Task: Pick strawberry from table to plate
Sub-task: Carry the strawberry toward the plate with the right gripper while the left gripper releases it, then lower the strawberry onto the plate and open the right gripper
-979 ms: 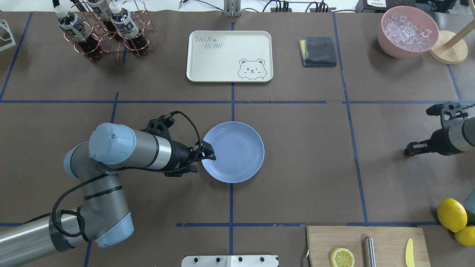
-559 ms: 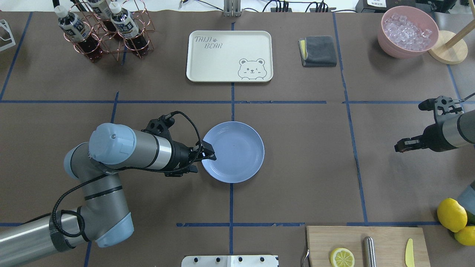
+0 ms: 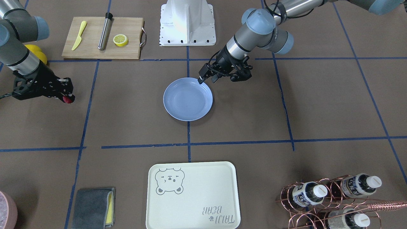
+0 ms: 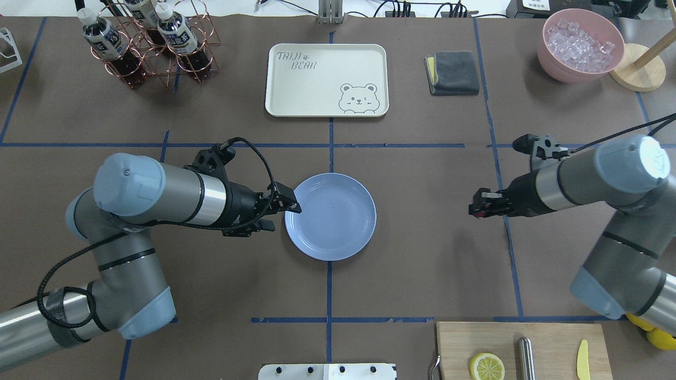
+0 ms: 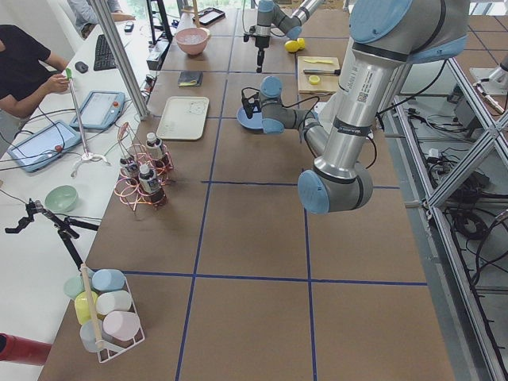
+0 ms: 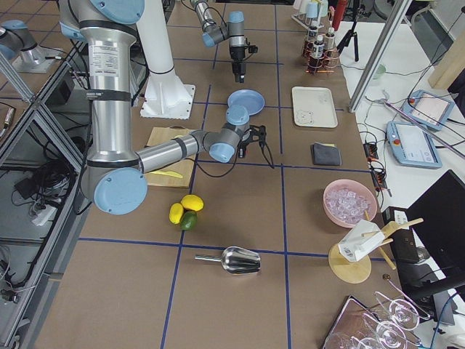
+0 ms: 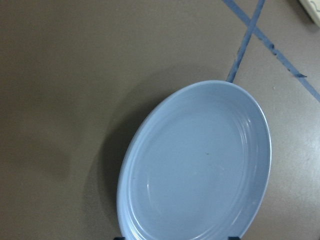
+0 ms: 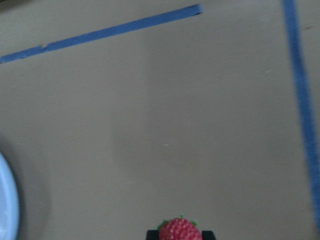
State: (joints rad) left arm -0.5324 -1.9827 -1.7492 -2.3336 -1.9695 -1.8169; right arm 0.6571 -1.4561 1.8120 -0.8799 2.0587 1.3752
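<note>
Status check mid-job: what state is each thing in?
Right gripper: shut on strawberry.
Left gripper: open, at plate rim.
Strawberry: held, short of plate.
Plate: empty, flat on table.
Lemon: halved, cut face up, on board.

your left arm lies stretched low toward the middle of the worktop [image 4: 422, 253], with the forearm almost level. the left hand [image 4: 284, 216] has its fingers wide apart. your right arm bends at the elbow and points inward. the right hand [image 4: 477, 210] is closed around the strawberry [image 8: 180, 230], clear of the worktop.
</note>
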